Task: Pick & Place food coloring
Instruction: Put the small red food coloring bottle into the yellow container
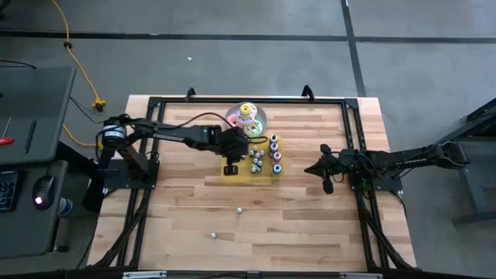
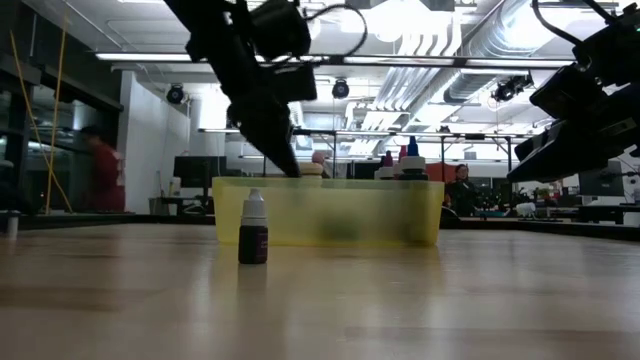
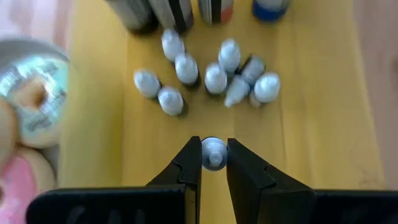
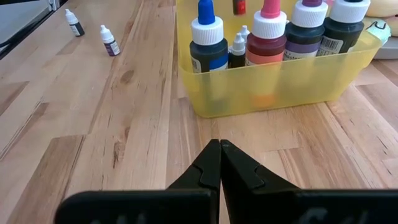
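The food coloring is a set of tiny whitish-capped bottles. Several stand clustered [image 3: 211, 78] on the floor of the translucent yellow tray [image 1: 253, 160]. Two more stand out on the bare table: one [image 1: 240, 209] and another [image 1: 213, 235]; the low view shows one dark-bodied bottle [image 2: 253, 230] in front of the tray. My left gripper [image 3: 213, 163] points down over the tray and is shut on one tiny bottle [image 3: 213, 152]. My right gripper [image 4: 219, 163] is shut and hovers over the table to the right of the tray [image 4: 273, 81], touching nothing. My left gripper pinches a tiny bottle by its pale cap [image 3: 213, 148] between the two fingertips [image 3: 189, 163], coming from above and pointing down. The bottle sits upright under the fingers, inside the tray's outline. Whether its base rests on the tray floor I cannot tell.
Larger colour bottles [image 4: 267, 37] with blue, pink and white caps stand along the tray's right side. A round plate with pastel ring toys [image 1: 246, 118] sits just beyond the tray's far edge. Bare wood lies toward the near edge, around the two loose bottles.
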